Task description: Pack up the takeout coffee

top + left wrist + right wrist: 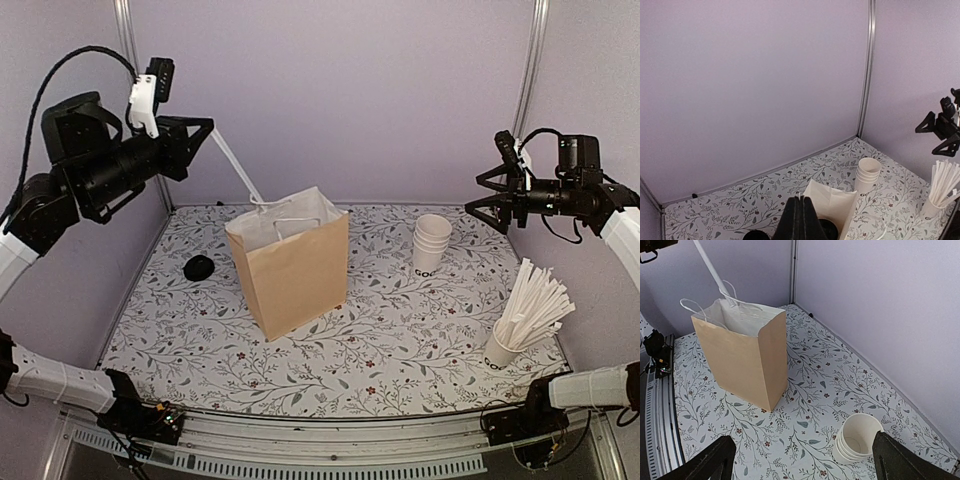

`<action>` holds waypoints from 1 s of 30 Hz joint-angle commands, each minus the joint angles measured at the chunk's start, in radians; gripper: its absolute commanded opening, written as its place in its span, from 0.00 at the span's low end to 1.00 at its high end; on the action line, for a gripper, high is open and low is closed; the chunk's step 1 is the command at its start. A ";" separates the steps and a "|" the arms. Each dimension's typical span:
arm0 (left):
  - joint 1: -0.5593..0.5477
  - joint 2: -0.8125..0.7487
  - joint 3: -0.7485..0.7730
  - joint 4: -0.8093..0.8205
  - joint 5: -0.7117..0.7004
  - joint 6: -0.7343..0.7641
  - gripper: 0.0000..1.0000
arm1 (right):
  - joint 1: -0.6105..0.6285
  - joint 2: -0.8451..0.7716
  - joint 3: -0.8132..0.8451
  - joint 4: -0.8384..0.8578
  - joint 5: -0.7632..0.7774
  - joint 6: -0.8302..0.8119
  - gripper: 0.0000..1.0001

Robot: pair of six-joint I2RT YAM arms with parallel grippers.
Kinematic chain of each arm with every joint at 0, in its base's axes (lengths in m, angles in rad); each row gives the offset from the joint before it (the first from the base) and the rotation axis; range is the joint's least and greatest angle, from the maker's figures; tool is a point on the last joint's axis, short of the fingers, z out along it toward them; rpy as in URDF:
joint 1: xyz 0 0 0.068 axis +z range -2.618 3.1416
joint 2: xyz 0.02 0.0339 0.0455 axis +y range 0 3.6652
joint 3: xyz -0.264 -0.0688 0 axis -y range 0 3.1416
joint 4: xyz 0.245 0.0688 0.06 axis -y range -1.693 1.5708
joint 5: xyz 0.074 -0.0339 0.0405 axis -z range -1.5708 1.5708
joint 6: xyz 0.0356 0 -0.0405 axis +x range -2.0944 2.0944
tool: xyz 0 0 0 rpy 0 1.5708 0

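Takeout coffee: I can't pick it out for sure. A dark round shape (829, 228) sits low in the mouth of the brown paper bag (295, 270) on the left wrist view, and I cannot tell whether it is the lid. The bag is upright mid-table. My left gripper (207, 126) is raised, fingers pressed together on a white straw (235, 160) slanting down to the bag's mouth. My right gripper (473, 192) is spread wide, holding nothing, raised to the right of the stack of lidless cups (432, 240). A small black round thing (199, 267) lies left of the bag.
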 commanded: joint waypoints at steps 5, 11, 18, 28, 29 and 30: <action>0.011 -0.044 0.160 -0.056 0.115 -0.033 0.00 | -0.003 -0.022 -0.011 -0.010 0.006 -0.010 0.99; 0.011 -0.059 0.111 -0.154 0.155 -0.104 0.00 | -0.003 -0.024 -0.016 -0.007 0.006 -0.013 0.99; 0.011 -0.056 0.004 -0.142 0.124 -0.113 0.00 | -0.003 -0.021 -0.016 -0.009 0.001 -0.013 0.99; 0.012 0.111 0.012 -0.233 0.091 -0.113 0.13 | -0.003 -0.039 -0.023 -0.017 0.012 -0.020 0.99; 0.012 0.112 0.014 -0.241 0.082 -0.117 0.19 | -0.003 -0.042 -0.024 -0.019 0.014 -0.022 0.99; 0.014 0.111 0.014 -0.246 0.074 -0.122 0.26 | -0.004 -0.043 -0.026 -0.019 0.017 -0.025 0.99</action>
